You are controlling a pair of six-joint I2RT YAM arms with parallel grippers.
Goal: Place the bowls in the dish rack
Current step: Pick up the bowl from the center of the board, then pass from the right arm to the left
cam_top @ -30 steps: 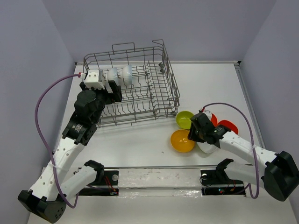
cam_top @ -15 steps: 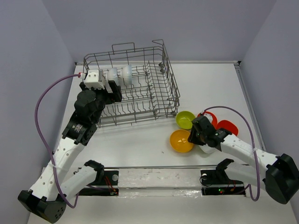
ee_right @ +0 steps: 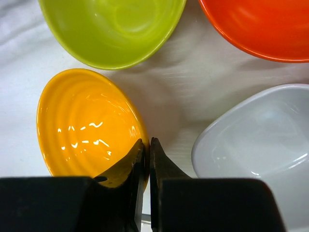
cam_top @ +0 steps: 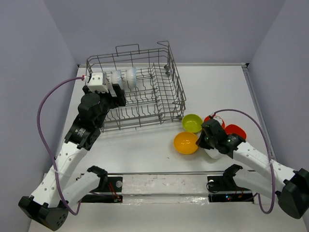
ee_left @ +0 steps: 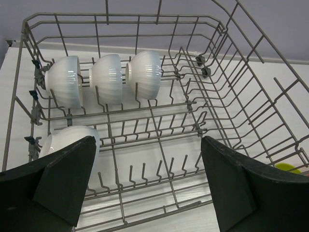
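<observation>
Your right gripper (ee_right: 146,145) pinches the orange-yellow bowl (ee_right: 82,125) at its right rim. The dish rack (cam_top: 170,92) lies upper left of it in the top view, where your left gripper (ee_left: 147,145) hangs released.

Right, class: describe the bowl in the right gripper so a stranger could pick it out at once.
Off the dish rack's near right corner, loose bowls cluster. The orange bowl lies at the cluster's near left, its rim in the right gripper. It alone is orange-yellow and ribbed inside; beside it are a green bowl, two red bowls and a white bowl.
</observation>
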